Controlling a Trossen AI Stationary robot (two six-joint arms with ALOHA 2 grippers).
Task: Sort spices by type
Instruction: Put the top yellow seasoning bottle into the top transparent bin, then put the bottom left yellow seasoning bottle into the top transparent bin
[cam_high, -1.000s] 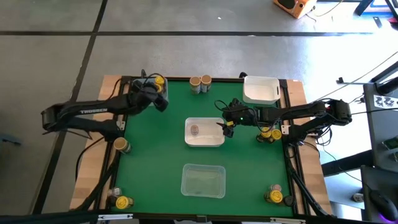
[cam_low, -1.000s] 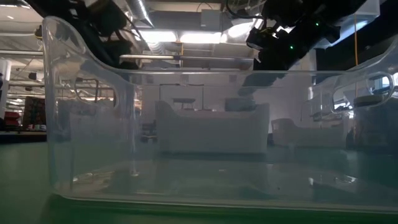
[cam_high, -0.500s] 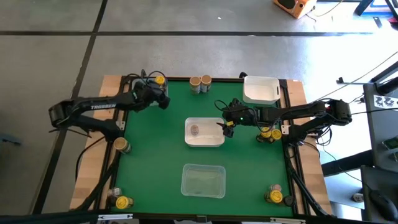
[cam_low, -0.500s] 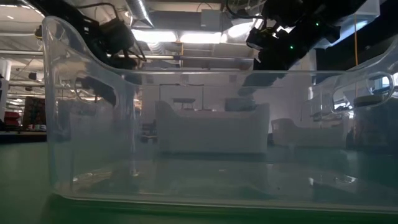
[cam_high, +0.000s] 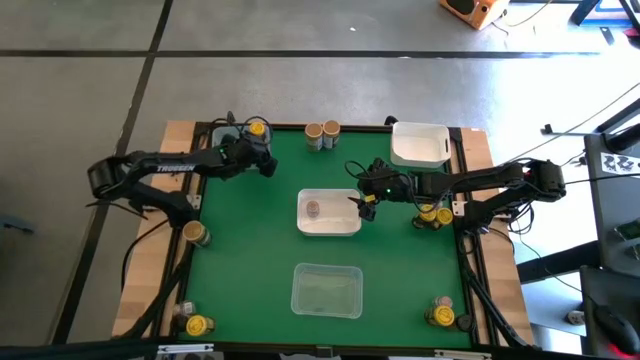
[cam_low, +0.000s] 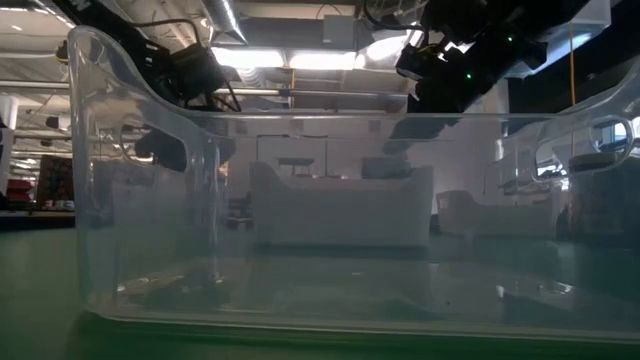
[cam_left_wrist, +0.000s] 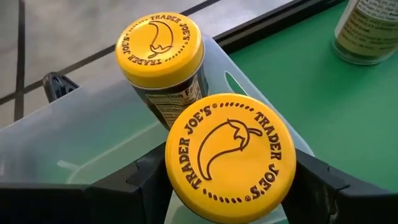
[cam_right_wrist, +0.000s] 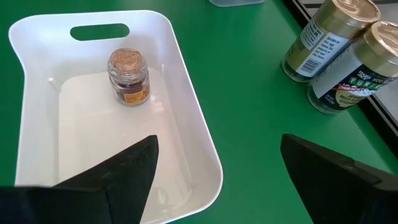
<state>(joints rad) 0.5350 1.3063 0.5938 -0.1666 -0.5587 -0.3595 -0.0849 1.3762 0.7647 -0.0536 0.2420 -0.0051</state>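
The left gripper (cam_left_wrist: 230, 186) is gripping a yellow-lidded spice jar (cam_left_wrist: 230, 157), its jaws closed on either side of the jar just below the lid, which bears a chilli-pepper logo. Just beyond the jaws a second yellow-lidded jar (cam_left_wrist: 160, 50) is standing upright inside a clear bin (cam_left_wrist: 81, 143) at the far left corner of the green table (cam_high: 250, 250); the held jar is hanging over that bin's near rim. Farther out from these jaws, the base of another jar (cam_left_wrist: 367, 31) is showing on the green surface. From above, the left gripper (cam_high: 262, 160) is sitting at that corner bin (cam_high: 225, 135), with two tan-lidded jars (cam_high: 321, 133) standing to one side along the back edge. The right gripper (cam_right_wrist: 214, 168) is hanging with its jaws spread wide and empty, poised over the edge of a white bin (cam_right_wrist: 199, 149). Inside that bin, ahead of the jaws, a small cork-topped jar (cam_right_wrist: 127, 76) is standing upright. Off to the side of the jaws, outside the bin, two gold-lidded jars (cam_right_wrist: 339, 50) are standing close together on the green surface. From above, the right gripper (cam_high: 365, 205) is hovering at the white bin's (cam_high: 329, 228) right edge, with more jars (cam_high: 432, 214) clustered behind it. Nearer the front edge, a clear empty-looking bin (cam_high: 326, 290) is sitting mid-table, and further jars are standing at the front corners (cam_high: 197, 324) (cam_high: 440, 314). A second white bin (cam_high: 419, 144) is resting at the back right.
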